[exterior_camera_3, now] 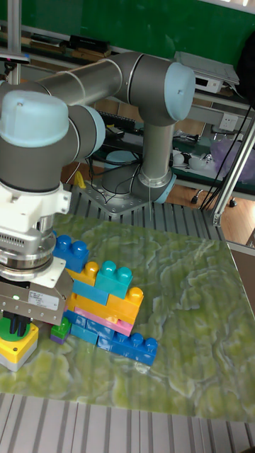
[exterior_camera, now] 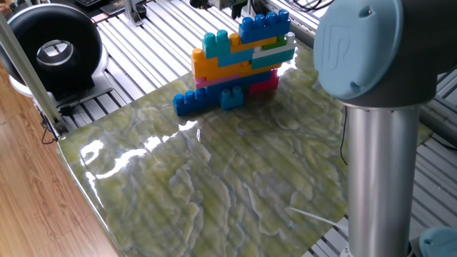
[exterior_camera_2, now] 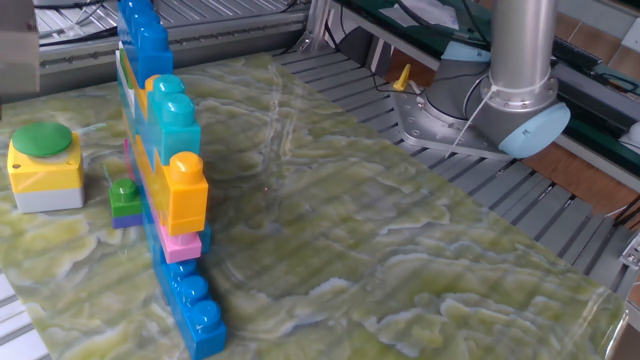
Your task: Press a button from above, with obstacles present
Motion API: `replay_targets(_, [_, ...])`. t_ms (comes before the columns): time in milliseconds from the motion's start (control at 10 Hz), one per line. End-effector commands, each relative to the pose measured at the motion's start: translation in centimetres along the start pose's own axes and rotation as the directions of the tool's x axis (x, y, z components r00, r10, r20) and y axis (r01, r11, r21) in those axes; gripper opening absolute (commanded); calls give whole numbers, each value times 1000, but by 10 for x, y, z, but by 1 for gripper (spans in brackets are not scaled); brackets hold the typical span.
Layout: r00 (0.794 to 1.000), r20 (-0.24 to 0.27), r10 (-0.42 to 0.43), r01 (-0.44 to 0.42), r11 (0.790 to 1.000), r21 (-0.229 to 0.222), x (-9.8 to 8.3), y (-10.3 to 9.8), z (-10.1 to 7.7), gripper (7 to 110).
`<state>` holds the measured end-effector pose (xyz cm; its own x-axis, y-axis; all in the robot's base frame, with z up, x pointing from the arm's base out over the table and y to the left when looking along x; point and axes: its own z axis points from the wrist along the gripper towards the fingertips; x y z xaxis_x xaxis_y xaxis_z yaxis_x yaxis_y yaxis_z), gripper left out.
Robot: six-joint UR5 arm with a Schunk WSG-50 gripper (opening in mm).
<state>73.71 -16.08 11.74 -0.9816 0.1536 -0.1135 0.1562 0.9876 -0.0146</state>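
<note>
The button (exterior_camera_2: pixel 41 138) is a green disc on a yellow and grey box (exterior_camera_2: pixel 45 178) at the table's far left, behind the obstacles. The obstacles (exterior_camera_2: pixel 162 170) form a stacked wall of orange, blue, cyan, white and pink studded bricks on a low blue base row, also visible as obstacles (exterior_camera: pixel 241 56) and obstacles (exterior_camera_3: pixel 103 301). In the tall fixed view my gripper (exterior_camera_3: pixel 19 327) hangs directly above the button box (exterior_camera_3: pixel 17 348), its dark fingers partly covering the green top. A grey edge of the gripper body (exterior_camera_2: pixel 18 55) shows above the button. No view shows the fingertip gap.
A small green brick on a purple one (exterior_camera_2: pixel 124 199) stands between the button box and the wall. The arm's grey column (exterior_camera: pixel 378 157) fills the right of one fixed view. A round black device (exterior_camera: pixel 53 50) sits beyond the marbled green table (exterior_camera: pixel 214 178).
</note>
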Motion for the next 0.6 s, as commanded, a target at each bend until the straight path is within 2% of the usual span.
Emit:
replay_targets(0, [998, -58, -19, 19, 1000, 1, 20, 2, 10, 7])
replay_targets(100, [997, -61, -35, 35, 999, -6, 23, 1, 11, 7])
replay_targets(400, [994, -76, -77, 72, 995, -73, 29, -4, 13, 7])
replay_targets(500, [994, -75, -85, 79, 994, -74, 28, -10, 14, 7])
